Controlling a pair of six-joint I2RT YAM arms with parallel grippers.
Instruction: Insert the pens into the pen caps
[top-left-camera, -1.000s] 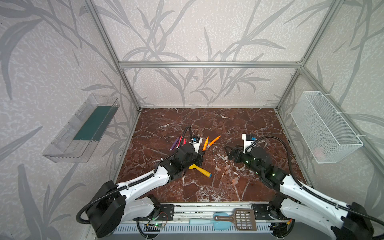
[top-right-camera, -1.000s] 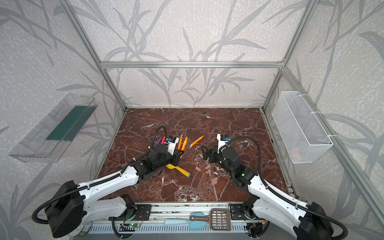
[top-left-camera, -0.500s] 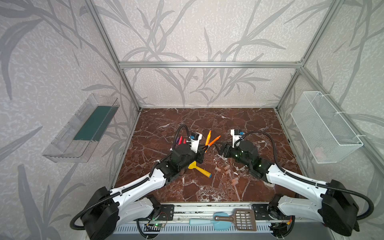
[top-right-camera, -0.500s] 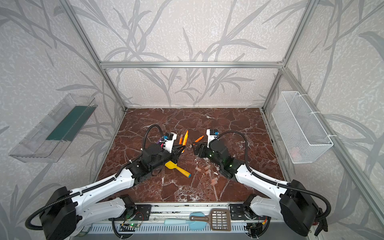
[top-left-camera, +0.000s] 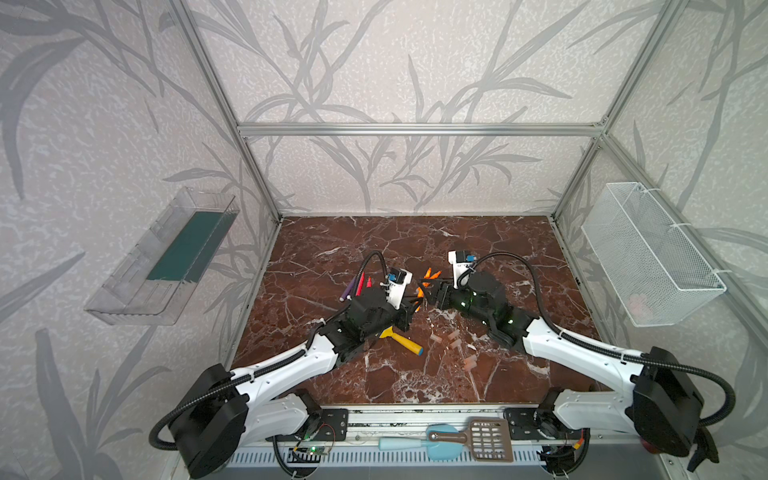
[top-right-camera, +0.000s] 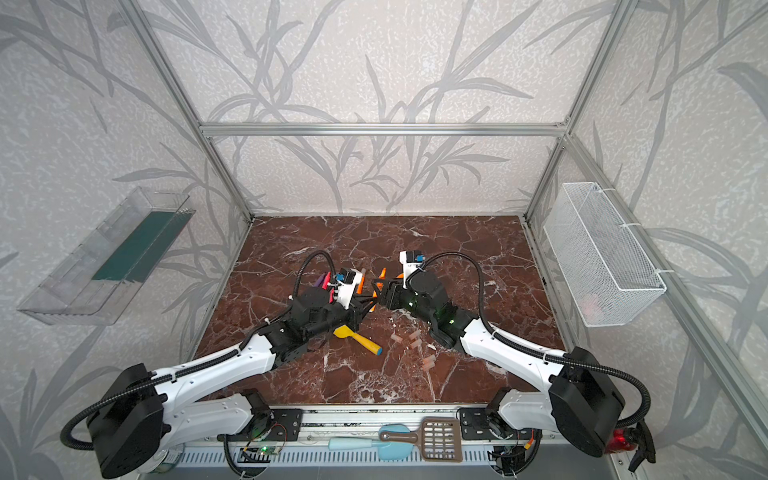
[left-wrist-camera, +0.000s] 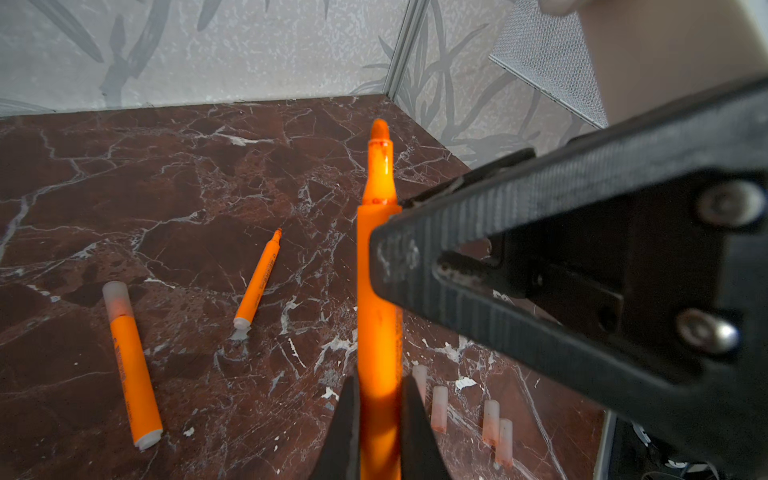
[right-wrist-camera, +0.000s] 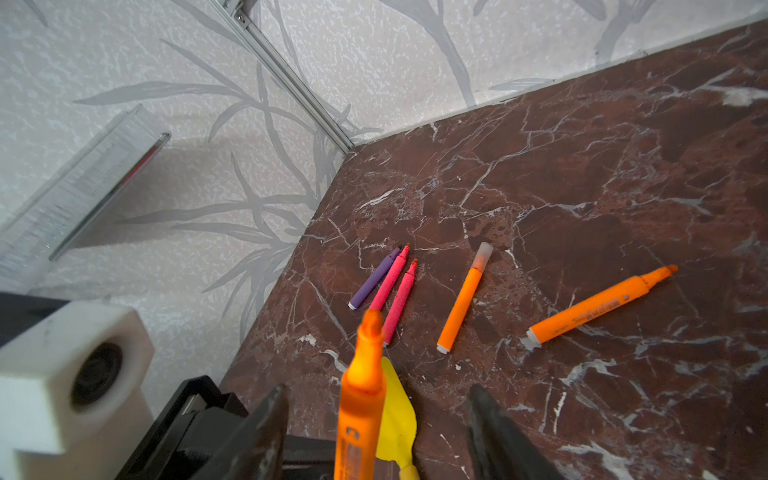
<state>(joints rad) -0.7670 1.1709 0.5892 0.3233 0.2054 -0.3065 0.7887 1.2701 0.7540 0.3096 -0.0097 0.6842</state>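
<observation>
**Left gripper (left-wrist-camera: 379, 401) grips an orange pen (left-wrist-camera: 377, 291); right gripper (right-wrist-camera: 376, 397) stands apart around its tip**

Your left gripper is clenched on the orange pen. The pen's butt end is cut off by the lower edge of the left wrist view. Your right gripper is released: its jaws stand one on each side of the pen's tip, with a gap on both sides in the right wrist view. There the pen is close to the lens and blurred.

In the left wrist view the right gripper covers much of the picture and part of the barrel. In both top views the two grippers meet over the middle of the table (top-left-camera: 478, 245) and hide part of the held pen.

On the table lie a capped orange pen (right-wrist-camera: 461, 303), an uncapped orange pen (right-wrist-camera: 598, 305), a purple pen (right-wrist-camera: 374, 276) and two pinkish-red pens (right-wrist-camera: 390, 278) side by side. The loose pen caps (top-left-camera: 456, 343) lie near the right arm, and they are too small and pale to count surely. The yellow shovel (right-wrist-camera: 397, 411) is partly hidden behind the held pen.
</observation>
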